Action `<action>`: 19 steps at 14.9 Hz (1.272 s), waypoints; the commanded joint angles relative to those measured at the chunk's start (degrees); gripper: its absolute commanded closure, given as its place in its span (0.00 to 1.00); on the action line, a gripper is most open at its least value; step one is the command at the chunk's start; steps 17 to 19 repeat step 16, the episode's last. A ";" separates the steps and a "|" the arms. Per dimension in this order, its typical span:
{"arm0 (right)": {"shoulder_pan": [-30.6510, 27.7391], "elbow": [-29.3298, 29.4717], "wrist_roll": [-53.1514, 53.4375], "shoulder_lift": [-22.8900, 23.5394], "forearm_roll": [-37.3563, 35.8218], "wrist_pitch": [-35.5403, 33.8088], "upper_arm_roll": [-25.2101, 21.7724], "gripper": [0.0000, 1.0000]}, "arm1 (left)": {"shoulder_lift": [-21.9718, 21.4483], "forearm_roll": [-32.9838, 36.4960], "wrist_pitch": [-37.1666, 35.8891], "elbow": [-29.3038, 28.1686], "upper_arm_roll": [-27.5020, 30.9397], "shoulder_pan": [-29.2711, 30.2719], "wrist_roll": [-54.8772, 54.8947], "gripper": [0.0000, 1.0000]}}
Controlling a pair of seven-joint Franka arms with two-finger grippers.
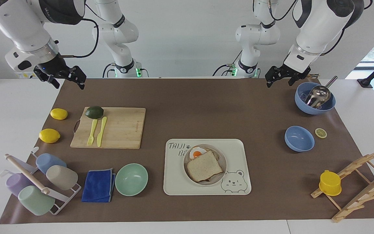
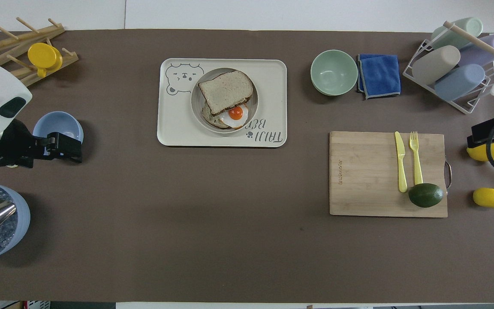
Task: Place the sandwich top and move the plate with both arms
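Note:
The sandwich top [image 1: 204, 165] lies tilted on the slice bearing a fried egg [image 1: 196, 153], covering most of it, on the plate [image 1: 218, 179]. The plate sits in the cream bear tray [image 1: 239, 152]. In the overhead view the sandwich top [image 2: 225, 91] and the plate [image 2: 197, 107] show the same. My left gripper [image 1: 279, 79] is open and empty, raised over the mat's edge nearest the robots, beside the blue bowl with the scoop. My right gripper [image 1: 69, 81] is open and empty, raised over the mat's corner at the right arm's end, where that arm waits.
A blue bowl with a metal scoop [image 1: 315, 97], a smaller blue bowl [image 1: 299, 138], a lemon slice [image 1: 320, 133] and a wooden rack with a yellow cup [image 1: 330, 183] stand at the left arm's end. A cutting board [image 1: 122, 128], lemons, a mint bowl [image 1: 131, 179], a blue cloth and a cup rack stand at the right arm's end.

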 commanded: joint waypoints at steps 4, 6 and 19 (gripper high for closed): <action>-0.46 -0.01 -0.16 -0.13 1.49 -0.60 0.12 0.00 | 1.28 1.10 -2.40 3.62 -4.07 5.15 3.86 0.00; -0.37 -0.01 -0.16 -0.13 1.49 -0.60 0.12 0.00 | 1.28 1.10 -2.67 3.62 -4.24 5.41 3.95 0.00; -0.37 -0.01 -0.16 -0.13 1.49 -0.60 0.12 0.00 | 0.66 0.58 -2.58 2.83 -4.07 6.56 4.30 0.00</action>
